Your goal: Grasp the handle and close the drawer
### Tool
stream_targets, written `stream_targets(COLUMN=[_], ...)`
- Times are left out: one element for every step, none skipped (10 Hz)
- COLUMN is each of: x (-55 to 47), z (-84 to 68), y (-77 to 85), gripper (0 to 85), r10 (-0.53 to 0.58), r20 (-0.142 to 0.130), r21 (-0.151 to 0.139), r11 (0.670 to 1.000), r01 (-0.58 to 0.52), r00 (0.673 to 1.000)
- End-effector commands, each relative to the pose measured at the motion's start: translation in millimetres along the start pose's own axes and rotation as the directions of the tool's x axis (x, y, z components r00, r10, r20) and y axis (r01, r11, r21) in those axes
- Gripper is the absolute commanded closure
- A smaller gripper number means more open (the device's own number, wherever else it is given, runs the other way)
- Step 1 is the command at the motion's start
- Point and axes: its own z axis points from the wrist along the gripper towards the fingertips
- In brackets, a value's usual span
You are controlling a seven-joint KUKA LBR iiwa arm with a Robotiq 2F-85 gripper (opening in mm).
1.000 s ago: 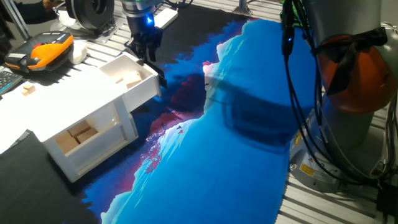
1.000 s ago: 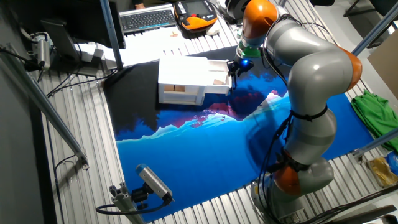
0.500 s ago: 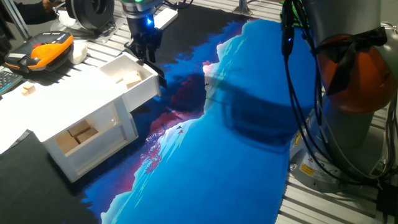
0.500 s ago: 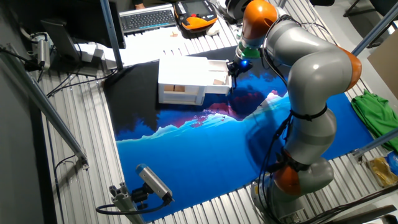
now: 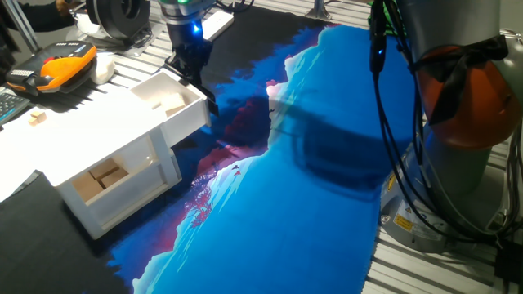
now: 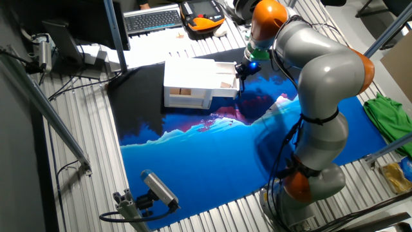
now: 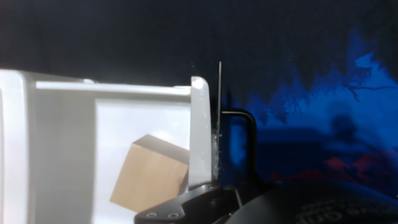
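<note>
Block: lower left of the hand view, inside the drawer.
Handle: frame centre, on the open drawer's front.
End effector: above the handle; opening unclear.
Risk: fingers slip off the slim bar, drawer stays open.

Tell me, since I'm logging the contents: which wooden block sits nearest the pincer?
The wooden block in the open drawer, right behind the drawer front where the pincer hangs; the other wooden blocks sit in the cabinet's lower compartment.
</note>
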Motion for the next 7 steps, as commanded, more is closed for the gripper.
stream_targets(x=[0.0,0.0,-0.2,-0.9,-1.5,-1.7,-2.1], z=[0.2,-0.1,-0.6,-1.4,-1.6,-1.8,-1.8], y=[0.1,0.1,0.3,1.0,1.3,1.4,1.7], gripper=[85.0,85.0,85.0,85.0,85.0,85.0,85.0], r10=[0.001,0.002,0.000,-0.001,-0.004,-0.006,-0.006], r20=[0.003,0.008,0.012,0.013,0.011,0.012,0.013], r21=[0.004,0.021,0.033,0.036,0.030,0.026,0.024], r11=[1.000,1.000,0.999,0.999,1.000,1.000,1.000], r01=[-0.001,-0.002,-0.001,0.001,0.004,0.005,0.005], r00=[1.000,1.000,1.000,1.000,1.000,1.000,1.000])
